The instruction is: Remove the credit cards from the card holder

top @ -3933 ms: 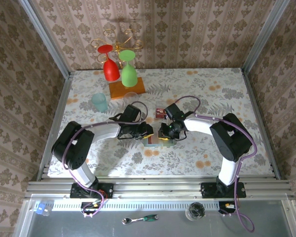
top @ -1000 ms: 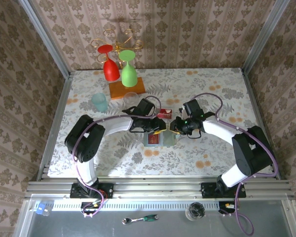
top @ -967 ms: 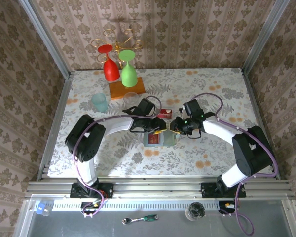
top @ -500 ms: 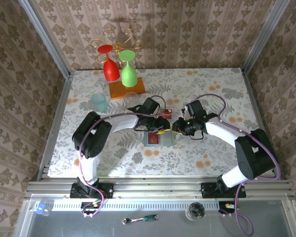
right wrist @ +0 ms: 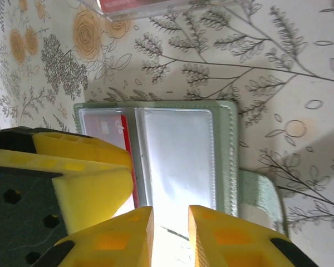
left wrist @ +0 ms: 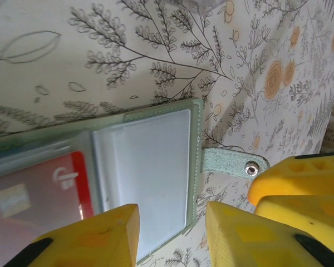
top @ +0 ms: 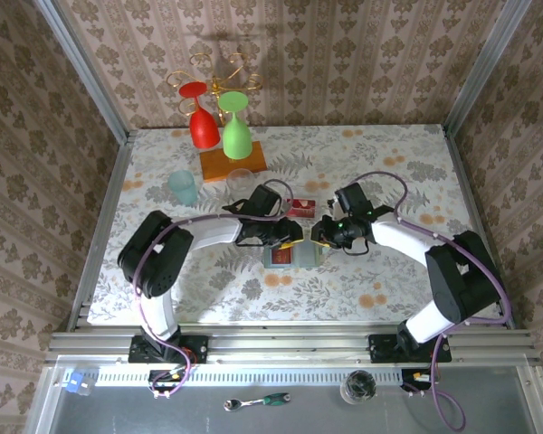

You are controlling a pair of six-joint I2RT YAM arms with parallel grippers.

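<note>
The card holder (top: 292, 256) lies open on the flowered table, pale green with its snap strap (left wrist: 234, 164) out to one side. A red credit card (left wrist: 39, 189) sits in one pocket; the pocket panel (left wrist: 145, 178) beside it looks empty. My left gripper (left wrist: 172, 236) is open, its fingers astride the holder's edge by the strap. My right gripper (right wrist: 171, 236) hangs over the same empty panel (right wrist: 178, 156), jaws a narrow gap apart and nothing clearly between them. The red card (right wrist: 108, 130) shows beside the left gripper's finger (right wrist: 72, 172). From above, both grippers (top: 290, 237) (top: 319, 237) meet at the holder's far edge.
A clear plastic piece with red cards (top: 299, 208) lies just beyond the holder. Further back stand a teal cup (top: 183, 188), an upturned clear glass (top: 242, 179) and a wooden-based rack (top: 233, 163) hanging a red and a green glass. Metal rails edge the table.
The left arm reached right over the holder half a second ago and has drawn back a little to the left. The holder has hardly moved, but the right gripper has risen a little.
</note>
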